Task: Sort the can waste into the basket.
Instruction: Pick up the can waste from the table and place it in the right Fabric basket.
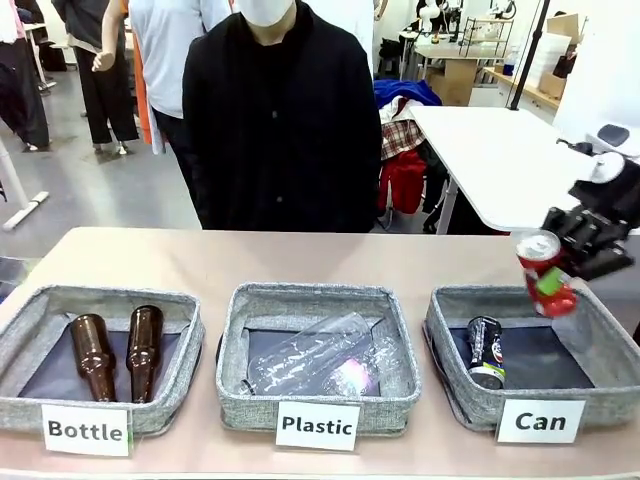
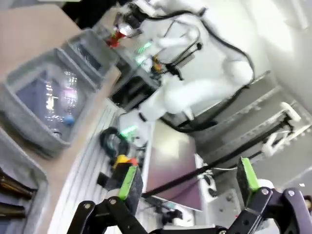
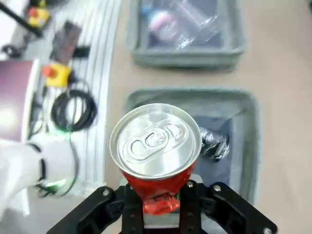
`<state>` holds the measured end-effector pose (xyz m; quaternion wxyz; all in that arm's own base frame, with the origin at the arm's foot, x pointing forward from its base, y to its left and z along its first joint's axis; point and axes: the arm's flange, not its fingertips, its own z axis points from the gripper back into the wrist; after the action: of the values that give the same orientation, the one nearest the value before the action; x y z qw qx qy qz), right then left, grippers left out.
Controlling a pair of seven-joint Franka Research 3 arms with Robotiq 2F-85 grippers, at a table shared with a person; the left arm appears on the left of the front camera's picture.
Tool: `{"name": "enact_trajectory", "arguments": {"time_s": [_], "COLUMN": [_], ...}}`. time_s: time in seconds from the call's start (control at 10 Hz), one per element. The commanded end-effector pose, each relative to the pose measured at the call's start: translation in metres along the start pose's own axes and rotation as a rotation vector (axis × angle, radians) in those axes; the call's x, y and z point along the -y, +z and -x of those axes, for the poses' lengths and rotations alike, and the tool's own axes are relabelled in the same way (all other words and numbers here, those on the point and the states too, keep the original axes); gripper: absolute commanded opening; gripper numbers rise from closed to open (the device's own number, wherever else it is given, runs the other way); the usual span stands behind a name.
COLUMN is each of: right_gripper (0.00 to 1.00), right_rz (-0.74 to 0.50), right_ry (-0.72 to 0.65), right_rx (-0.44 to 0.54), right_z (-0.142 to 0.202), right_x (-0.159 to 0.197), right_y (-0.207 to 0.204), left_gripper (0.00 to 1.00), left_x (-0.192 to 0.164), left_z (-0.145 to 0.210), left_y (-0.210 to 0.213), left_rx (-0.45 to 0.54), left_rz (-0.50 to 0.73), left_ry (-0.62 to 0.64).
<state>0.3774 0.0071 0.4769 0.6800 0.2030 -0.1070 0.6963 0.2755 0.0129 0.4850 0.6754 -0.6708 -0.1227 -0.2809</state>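
One red can (image 1: 544, 272) hangs in the right gripper (image 1: 556, 282), its fingers clamped on the dented lower body, above the far right part of the "Can" basket (image 1: 462, 398); the navy-black can (image 1: 485, 351) already lies on the basket's dark floor. The risk is in the release: the can sits near the basket's far right wall, so a drop from this height could strike the rim or bounce out onto the table (image 1: 200, 260). It could also land on the other can and roll. Left gripper (image 2: 187, 183) stands with fingers spread, holding nothing.
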Motion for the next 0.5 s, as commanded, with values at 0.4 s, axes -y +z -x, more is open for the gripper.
{"name": "enact_trajectory", "arguments": {"time_s": [0.4], "right_gripper": [0.00], "right_rz": [0.190], "right_ry": [0.058], "right_rx": [-0.406], "right_z": [-0.035], "right_x": [-0.057], "right_y": [-0.030], "left_gripper": [1.00], "left_x": [-0.047], "left_z": [-0.016], "left_y": [0.013], "left_rx": [0.078], "left_rz": [-0.231], "left_ry": [-0.032]}}
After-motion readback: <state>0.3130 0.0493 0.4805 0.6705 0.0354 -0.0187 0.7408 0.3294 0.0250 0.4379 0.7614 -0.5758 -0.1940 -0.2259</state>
